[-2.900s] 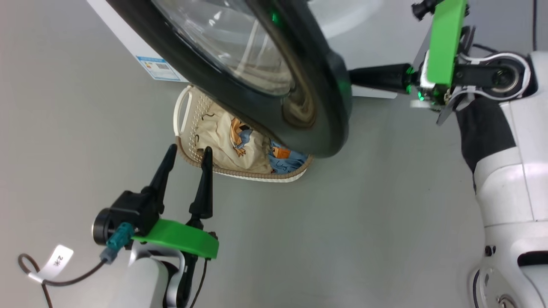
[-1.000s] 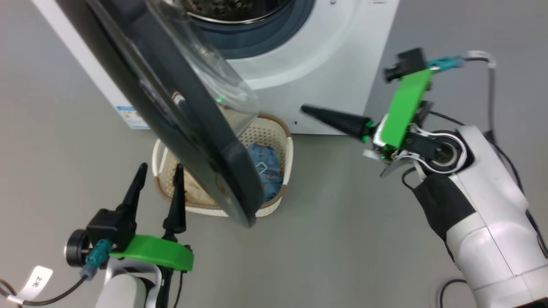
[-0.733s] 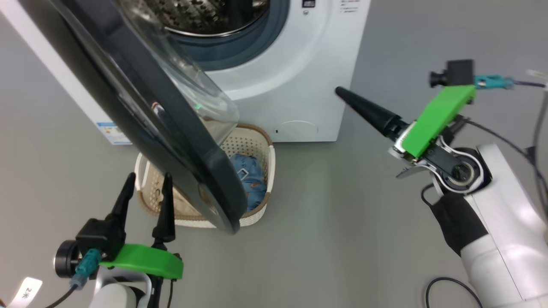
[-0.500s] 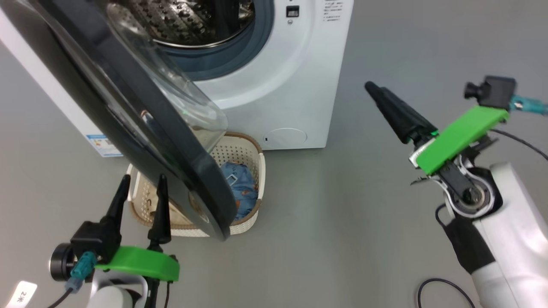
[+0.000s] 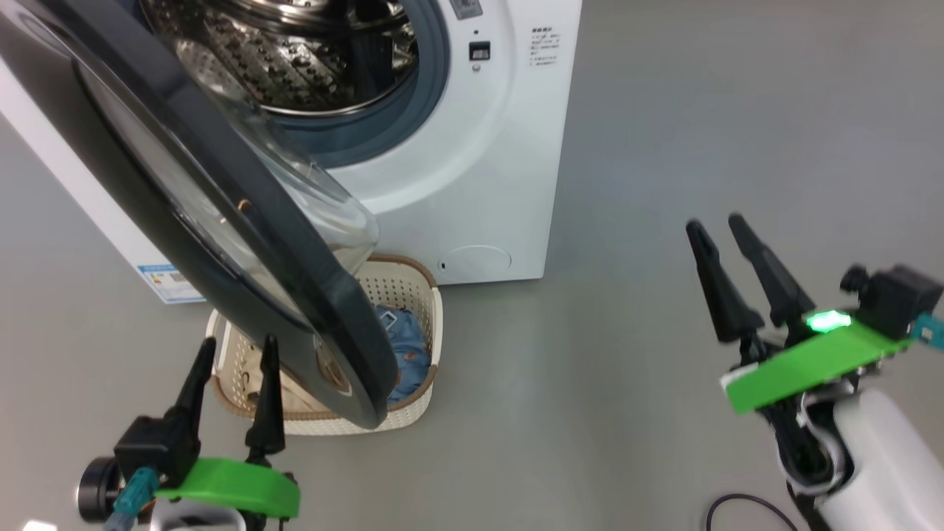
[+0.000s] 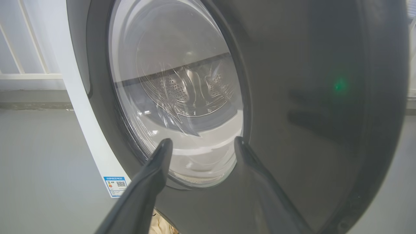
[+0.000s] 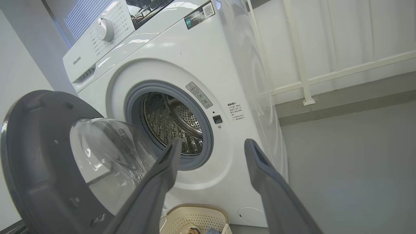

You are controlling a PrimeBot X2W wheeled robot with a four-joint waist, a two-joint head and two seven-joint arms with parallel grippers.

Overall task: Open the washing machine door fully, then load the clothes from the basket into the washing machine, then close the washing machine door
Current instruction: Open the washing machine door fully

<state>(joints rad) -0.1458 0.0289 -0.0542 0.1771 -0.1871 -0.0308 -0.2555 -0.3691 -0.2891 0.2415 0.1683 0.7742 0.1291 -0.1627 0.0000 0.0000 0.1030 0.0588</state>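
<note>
The washing machine (image 5: 479, 177) (image 7: 182, 58) stands ahead with its steel drum (image 5: 295, 59) showing. Its black-rimmed washing machine door (image 5: 221, 243) (image 7: 35, 156) (image 6: 325, 97) hangs open and partly overhangs the basket (image 5: 413, 295) (image 7: 195, 217) on the floor in front. Blue clothes (image 5: 402, 346) show in the basket's right half; a cream bit shows under the door. My left gripper (image 5: 236, 350) (image 6: 201, 143) is open at the basket's near left rim, facing the door's outer side. My right gripper (image 5: 715, 225) (image 7: 211, 143) is open and empty, well right of the machine.
Grey floor (image 5: 664, 147) spreads to the right of the machine. A blue label sticker (image 5: 169, 280) sits low on the machine's left side, a round service flap (image 5: 476, 259) at its lower front. A white railing (image 7: 325, 78) runs behind. A dark cable (image 5: 737, 509) lies by my right arm.
My right gripper has opened from shut, drawn back from the door and turned to point up. The head camera shifted, so the machine sits lower and further left in view.
</note>
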